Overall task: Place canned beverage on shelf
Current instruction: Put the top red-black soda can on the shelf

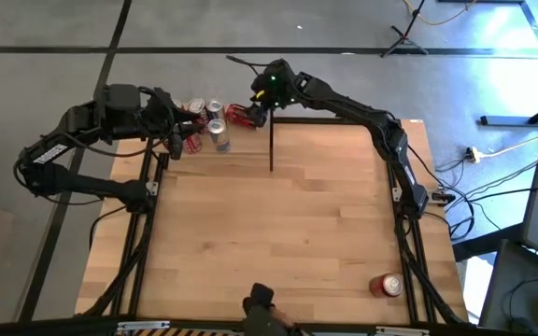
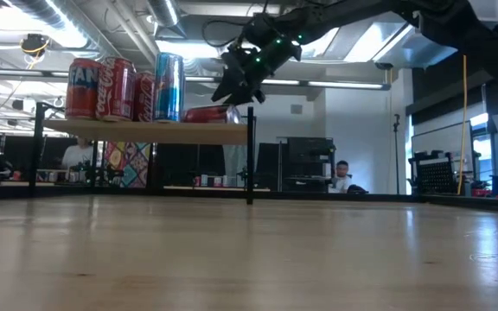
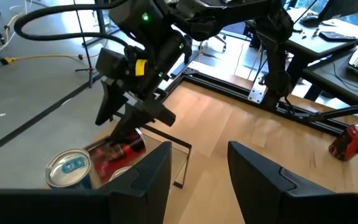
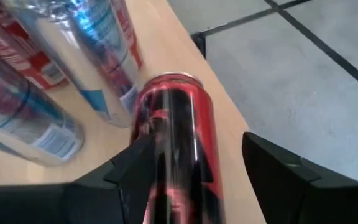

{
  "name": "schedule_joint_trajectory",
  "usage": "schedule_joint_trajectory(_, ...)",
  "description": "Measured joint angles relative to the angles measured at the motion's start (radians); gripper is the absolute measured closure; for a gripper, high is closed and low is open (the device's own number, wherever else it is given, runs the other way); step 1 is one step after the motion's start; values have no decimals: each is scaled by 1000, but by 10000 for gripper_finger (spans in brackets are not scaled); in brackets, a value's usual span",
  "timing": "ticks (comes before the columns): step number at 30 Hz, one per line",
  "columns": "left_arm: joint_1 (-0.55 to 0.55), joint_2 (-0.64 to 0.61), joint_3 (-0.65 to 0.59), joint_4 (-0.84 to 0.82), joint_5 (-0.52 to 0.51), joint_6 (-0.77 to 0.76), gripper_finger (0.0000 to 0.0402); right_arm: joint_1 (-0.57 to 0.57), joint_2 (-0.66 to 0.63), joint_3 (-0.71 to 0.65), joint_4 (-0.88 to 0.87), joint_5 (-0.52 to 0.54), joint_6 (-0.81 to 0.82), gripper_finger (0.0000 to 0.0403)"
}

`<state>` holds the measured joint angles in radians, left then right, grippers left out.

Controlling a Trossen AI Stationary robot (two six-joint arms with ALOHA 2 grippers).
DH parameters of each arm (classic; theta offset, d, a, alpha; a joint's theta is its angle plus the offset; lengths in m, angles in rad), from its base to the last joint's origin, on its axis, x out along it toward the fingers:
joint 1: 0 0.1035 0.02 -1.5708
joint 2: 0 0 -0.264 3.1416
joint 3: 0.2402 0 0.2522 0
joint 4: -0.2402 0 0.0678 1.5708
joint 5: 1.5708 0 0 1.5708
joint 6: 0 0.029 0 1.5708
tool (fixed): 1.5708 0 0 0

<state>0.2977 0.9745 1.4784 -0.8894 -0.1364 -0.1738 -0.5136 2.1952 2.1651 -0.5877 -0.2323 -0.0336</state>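
The shelf (image 2: pixel 145 132) stands at the table's far left and carries several upright cans (image 2: pixel 115 86). A red can (image 4: pixel 179 137) lies on its side on the shelf board, near the board's right end (image 2: pixel 206 114). My right gripper (image 4: pixel 197 146) is open just above it and points down, one finger on each side of the can; it also shows in the high view (image 1: pixel 250 114). My left gripper (image 3: pixel 201 177) is open and empty beside the shelf's left end (image 1: pixel 171 135). My right gripper straddles the lying red can lengthwise, fingers along it. One finger (image 4: pixel 138 168) stands close against the can's side and the other (image 4: pixel 272 168) stands clear of it; I cannot tell whether the near finger touches. The can rests on the shelf board.
Another red can (image 1: pixel 386 285) stands near the table's near right corner. A black shelf post (image 1: pixel 271 145) stands at the shelf's right end. People sit in the room behind the table (image 2: pixel 342 173).
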Motion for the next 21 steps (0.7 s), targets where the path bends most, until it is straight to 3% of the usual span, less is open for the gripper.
schedule_joint_trajectory(4, 0, 0, 0, 0, 0, 0, 250, 33, 0, 0, 6, 7, -30, 171)
schedule_joint_trajectory(13, 0, 0, 0, 0, 0, 0, 250, 69, 3, 0, 23, 205, -84, 171)
schedule_joint_trajectory(21, 0, 0, 0, 0, 0, 1, 250, 68, 3, 0, 11, 133, -57, 160)
